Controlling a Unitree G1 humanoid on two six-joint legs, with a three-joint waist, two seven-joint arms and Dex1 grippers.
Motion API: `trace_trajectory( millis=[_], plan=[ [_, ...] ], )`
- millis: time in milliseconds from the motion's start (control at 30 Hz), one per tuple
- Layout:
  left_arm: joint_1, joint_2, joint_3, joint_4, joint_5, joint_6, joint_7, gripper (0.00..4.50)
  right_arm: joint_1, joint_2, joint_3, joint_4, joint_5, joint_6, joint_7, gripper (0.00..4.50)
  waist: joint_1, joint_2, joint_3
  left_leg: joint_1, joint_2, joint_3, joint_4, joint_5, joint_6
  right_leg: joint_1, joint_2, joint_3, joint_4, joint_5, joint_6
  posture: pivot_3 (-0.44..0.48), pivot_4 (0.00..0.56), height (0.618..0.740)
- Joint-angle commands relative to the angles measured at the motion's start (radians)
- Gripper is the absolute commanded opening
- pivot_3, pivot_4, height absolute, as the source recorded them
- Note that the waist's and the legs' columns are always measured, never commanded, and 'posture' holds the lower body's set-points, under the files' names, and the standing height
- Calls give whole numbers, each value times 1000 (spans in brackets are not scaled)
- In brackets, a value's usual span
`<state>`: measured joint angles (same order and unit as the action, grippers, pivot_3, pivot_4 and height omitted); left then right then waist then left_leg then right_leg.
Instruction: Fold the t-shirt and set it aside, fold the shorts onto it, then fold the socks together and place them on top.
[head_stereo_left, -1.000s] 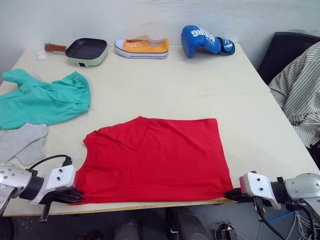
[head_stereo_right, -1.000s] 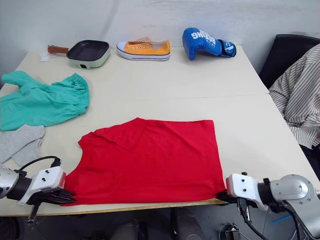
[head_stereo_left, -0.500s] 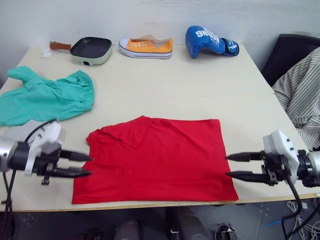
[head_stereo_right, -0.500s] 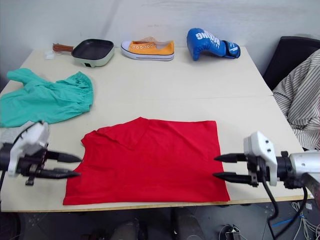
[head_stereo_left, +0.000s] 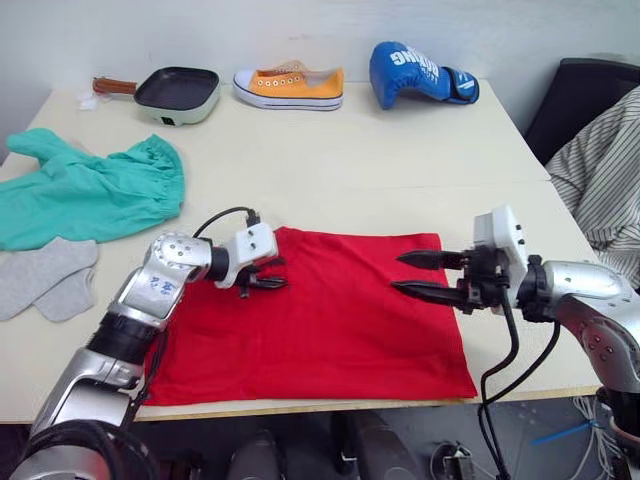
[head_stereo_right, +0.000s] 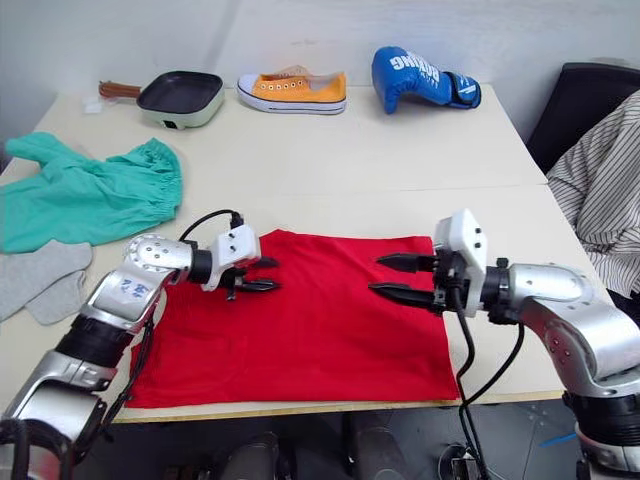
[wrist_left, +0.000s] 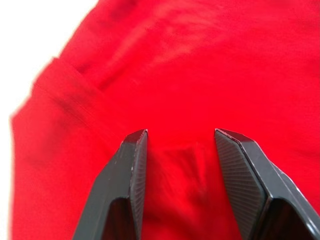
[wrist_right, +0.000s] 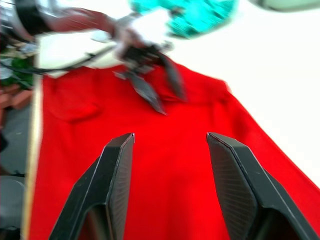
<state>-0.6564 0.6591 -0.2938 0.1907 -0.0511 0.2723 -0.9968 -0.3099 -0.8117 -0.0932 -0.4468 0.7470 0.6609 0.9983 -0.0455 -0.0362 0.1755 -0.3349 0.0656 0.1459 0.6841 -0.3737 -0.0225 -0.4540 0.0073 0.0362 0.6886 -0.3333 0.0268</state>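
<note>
The t-shirt (head_stereo_left: 320, 310) lies flat on the desk (head_stereo_left: 400, 160), under both pairs of fingers. The left fingers (head_stereo_left: 262, 277) are apart over its far left corner, cloth between them. The right fingers (head_stereo_left: 425, 275) are half open and empty over its far right edge, pointing toward the left ones.

- Even, bright indoor light over the bench (head_stereo_left: 400, 170); shadows soft and faint.
- Head views sharp.
- Right wrist view blurred beyond its own fingers.
- Left wrist view soft, with pale bench overexposed at the corner.
</note>
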Motion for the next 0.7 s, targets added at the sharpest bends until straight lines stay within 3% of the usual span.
trace_trajectory(
  millis=[33, 133, 167, 400, 667, 700],
  plan=[
    [1, 19, 9, 9, 29, -52, -18, 2275, 17, -19, -3, -70, 18, 6, 11, 3213, -1, 0, 0, 0, 0, 0, 0, 0, 0, 0, 0, 0, 0, 0, 0, 0, 150, 740],
    [24, 48, 43, -37, 1, -40, -47, 2275, 33, -20, 5, -82, -6, -5, 5, 4301, -3, 0, 0, 0, 0, 0, 1, 0, 0, 0, -1, 0, 1, 0, 0, 0, 150, 740],
    [34, 56, 53, -54, -10, -31, -55, 2275, 37, -22, 7, -84, -14, -10, 7, 4467, -5, 0, 0, 0, 0, 0, 1, 0, 0, 0, -1, 0, 1, 0, 0, 0, 150, 740],
    [90, 121, 94, -155, -10, -4, -79, 2275, 61, -20, 19, -86, -65, -48, 16, 4467, -7, 0, 0, 0, 0, -1, 1, 0, 0, 0, -1, 0, 1, 0, 0, 0, 150, 740],
    [95, 107, 74, -130, 24, -15, -71, 2275, 71, -7, 44, -61, -114, -91, 25, 4467, -6, 0, 0, 0, 0, -1, 1, 0, 0, 0, -1, 0, 1, 0, 0, 0, 150, 740],
    [95, 99, 79, -124, 10, -5, -79, 2089, 72, -6, 48, -57, -122, -98, 27, 4489, -6, 0, 0, 0, 0, -1, 1, 0, 0, 0, -1, 0, 1, 0, 0, 0, 150, 740]
  ],
)
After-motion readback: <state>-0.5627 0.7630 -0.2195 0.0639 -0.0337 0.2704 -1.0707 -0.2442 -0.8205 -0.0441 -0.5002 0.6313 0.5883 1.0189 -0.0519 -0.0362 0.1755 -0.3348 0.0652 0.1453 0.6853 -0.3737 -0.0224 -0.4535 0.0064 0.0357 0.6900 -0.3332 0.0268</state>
